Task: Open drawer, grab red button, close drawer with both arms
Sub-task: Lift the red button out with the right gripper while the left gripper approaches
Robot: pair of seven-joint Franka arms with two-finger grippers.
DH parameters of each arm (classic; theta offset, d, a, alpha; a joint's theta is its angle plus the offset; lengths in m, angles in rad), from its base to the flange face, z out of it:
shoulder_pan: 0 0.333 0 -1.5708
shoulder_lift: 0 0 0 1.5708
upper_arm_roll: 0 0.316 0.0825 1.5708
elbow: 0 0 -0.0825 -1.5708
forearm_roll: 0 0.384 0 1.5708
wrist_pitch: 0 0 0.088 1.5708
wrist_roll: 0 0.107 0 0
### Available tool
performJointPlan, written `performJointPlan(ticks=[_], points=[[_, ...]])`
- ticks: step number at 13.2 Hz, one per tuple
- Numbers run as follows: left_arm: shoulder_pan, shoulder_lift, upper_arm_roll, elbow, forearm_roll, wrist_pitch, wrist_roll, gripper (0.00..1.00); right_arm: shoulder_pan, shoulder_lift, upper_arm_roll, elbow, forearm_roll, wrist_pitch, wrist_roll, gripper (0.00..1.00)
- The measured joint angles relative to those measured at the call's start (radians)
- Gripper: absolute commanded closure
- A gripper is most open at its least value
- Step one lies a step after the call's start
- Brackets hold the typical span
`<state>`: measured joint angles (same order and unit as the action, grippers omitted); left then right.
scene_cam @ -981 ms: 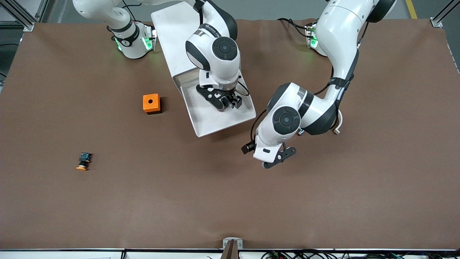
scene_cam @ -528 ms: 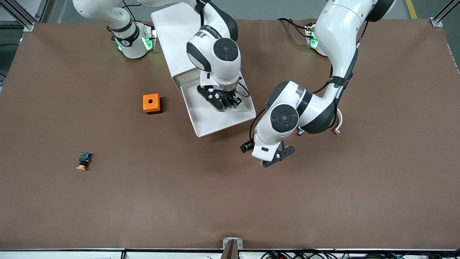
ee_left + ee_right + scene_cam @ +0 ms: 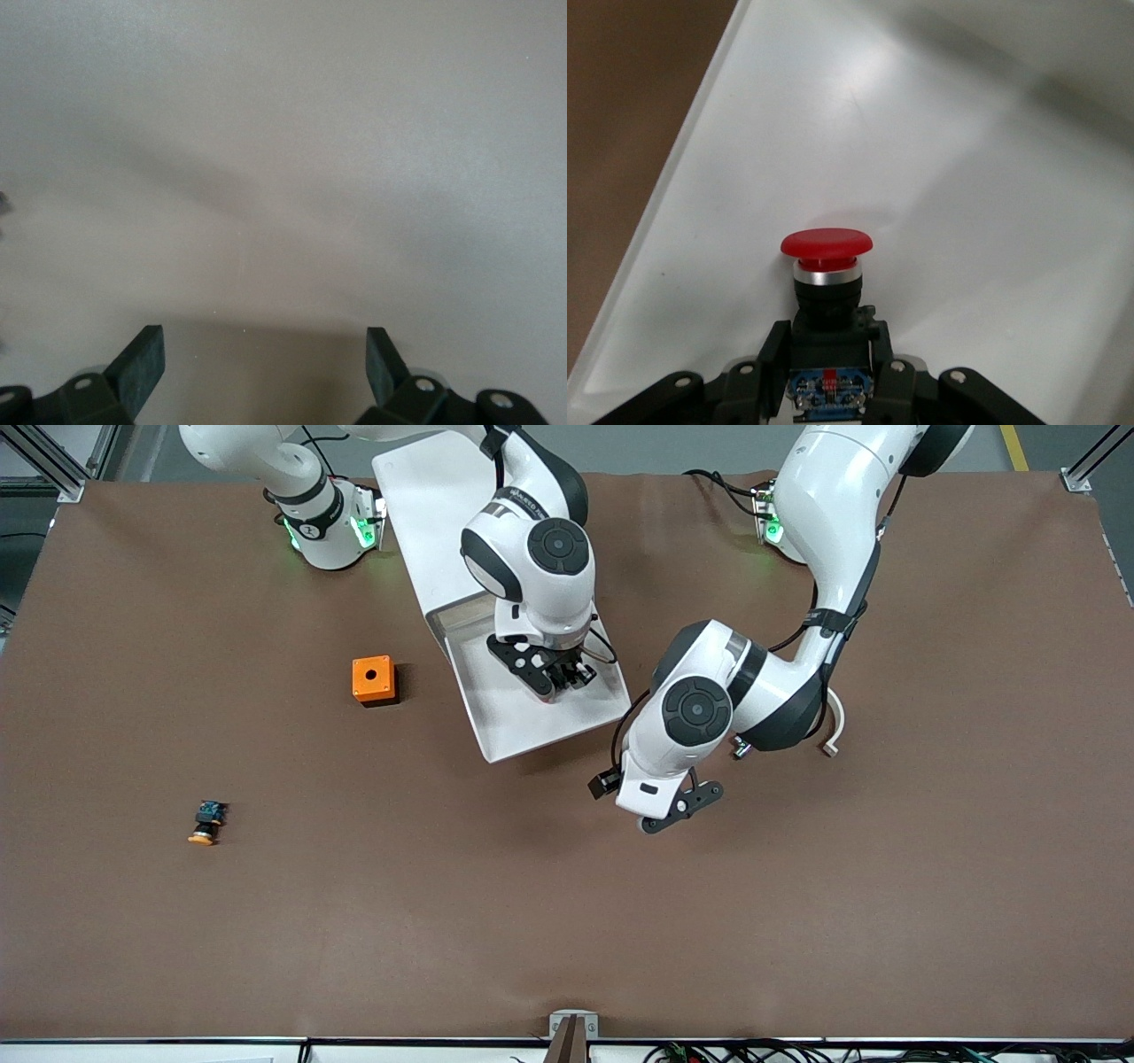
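Note:
The white drawer (image 3: 523, 731) stands pulled out of the white cabinet (image 3: 425, 487) at the middle of the table's robot edge. My right gripper (image 3: 560, 677) is over the open drawer, shut on the button's black-and-blue body. The button (image 3: 826, 257) shows in the right wrist view with its red cap pointing down at the drawer's white floor (image 3: 983, 204). My left gripper (image 3: 673, 813) is open and empty over bare brown table (image 3: 283, 177), nearer to the front camera than the drawer and toward the left arm's end.
An orange cube with a round hole (image 3: 373, 679) sits beside the drawer, toward the right arm's end. A small button with an orange-yellow cap (image 3: 206, 823) lies nearer to the front camera, farther toward that end.
My left gripper has barely moved. My right gripper has shifted slightly over the drawer, now shut on the button.

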<state>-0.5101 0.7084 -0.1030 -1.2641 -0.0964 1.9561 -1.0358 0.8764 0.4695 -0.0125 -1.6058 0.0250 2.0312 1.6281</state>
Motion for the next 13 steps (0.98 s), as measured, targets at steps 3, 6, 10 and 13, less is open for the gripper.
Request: performJointPlan(ticks=[3, 6, 10, 13], points=[[0.0, -0.001, 0.0, 0.0, 0.0, 0.0, 0.0, 0.0, -0.024, -0.001, -0.014, 0.104, 0.0, -0.114, -0.044, 1.0], [0.0, -0.001, 0.0, 0.0, 0.0, 0.0, 0.0, 0.0, -0.087, -0.018, -0.019, 0.167, 0.0, -0.208, -0.192, 1.0], [0.0, -0.001, 0.0, 0.0, 0.0, 0.0, 0.0, 0.0, -0.196, -0.045, -0.024, 0.17, 0.0, -0.254, -0.446, 1.0], [0.0, -0.001, 0.0, 0.0, 0.0, 0.0, 0.0, 0.0, -0.3, -0.053, -0.027, 0.146, 0.0, -0.253, -0.65, 1.0]])
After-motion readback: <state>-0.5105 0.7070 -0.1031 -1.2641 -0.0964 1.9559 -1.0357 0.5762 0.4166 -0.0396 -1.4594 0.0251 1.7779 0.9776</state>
